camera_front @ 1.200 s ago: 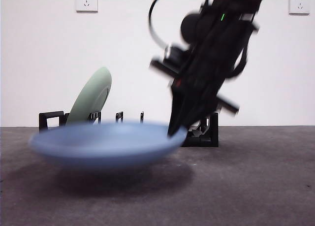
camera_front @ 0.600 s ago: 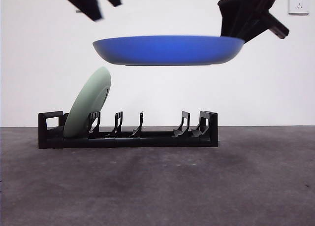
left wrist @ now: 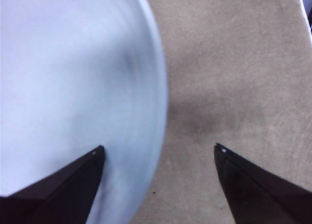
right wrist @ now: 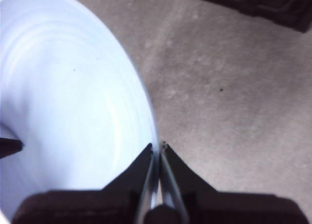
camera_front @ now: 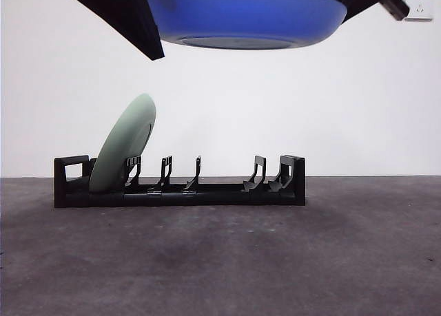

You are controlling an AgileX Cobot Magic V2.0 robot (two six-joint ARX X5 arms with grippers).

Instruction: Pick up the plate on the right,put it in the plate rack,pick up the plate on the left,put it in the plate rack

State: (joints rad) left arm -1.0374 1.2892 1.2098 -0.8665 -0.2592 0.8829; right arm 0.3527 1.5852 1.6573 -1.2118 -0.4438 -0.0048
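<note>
Jaws of the right gripper (right wrist: pixel 158 148) are pinched nearly closed on the rim of the blue plate (camera_front: pixel 247 16), and I read that as a thin edge grip with little metal-to-plate overlap. Jaws of the left gripper (left wrist: pixel 158 153) stand wide apart; one tip lies over the plate's face, the other over bare tabletop (left wrist: pixel 234 77), and I see no clamp on anything.

From the front, the blue plate hangs flat and high above the plate rack (camera_front: pixel 179 185), well clear of the dividers, with dark arm parts at both top corners. The green plate (camera_front: pixel 125 147) leans in a slot at one end of the rack, tilted away from upright. Several slots beside it are free.

Risks as I judge them:
- Slip: the plate is carried by one rim point only; a quick wrist turn to bring it on edge could let it swing or drop.
- Collision: the open left gripper sits close to the plate and may knock it during the tilt.
- Misplacement: lowering too near the green plate could strike it or tip it out.
</note>
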